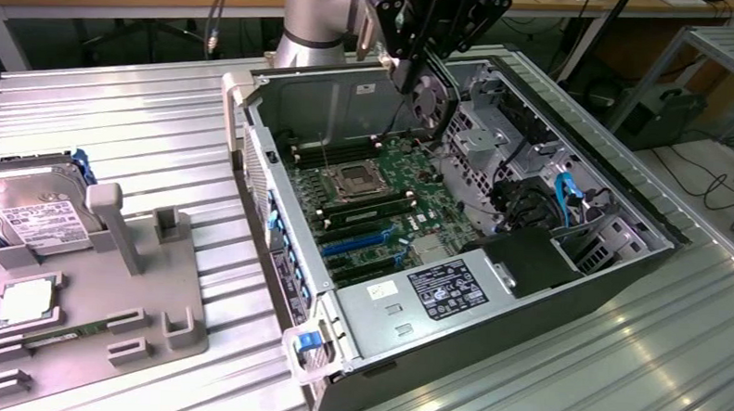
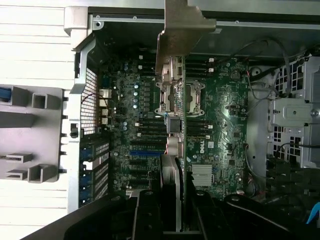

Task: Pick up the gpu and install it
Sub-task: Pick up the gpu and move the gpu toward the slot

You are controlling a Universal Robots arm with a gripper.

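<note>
The pincer (image 1: 420,67) hangs over the far end of the open computer case (image 1: 328,102), clamped narrow on the gpu (image 1: 429,101), which it carries edge-on with the round black fan facing the exterior camera. The card sits clear above the motherboard (image 1: 380,197), not touching it, close to the case's far wall and beside the drive cage (image 1: 495,127).

There is open room over the board's middle. It is bounded by the case walls on the exterior view's left, the drive cage and blue cables (image 1: 566,191) on the right, and the power supply (image 1: 437,292) at the near end.

From the exterior view I also see the ribbed metal counter (image 1: 136,121) and a grey holder (image 1: 140,288) with a hard drive (image 1: 39,214) standing in it, well apart from the case.

The wrist view looks straight down the card. The pincer (image 2: 175,212) has black fingers (image 2: 145,215) on either side of the gpu (image 2: 174,135), a narrow slab with its silver bracket (image 2: 184,30) at the end away from the grip. Under it lie the motherboard (image 2: 225,115), the processor socket (image 2: 192,97) partly hidden by the card, and a blue expansion slot (image 2: 145,152) just to one side of the card's line.
</note>
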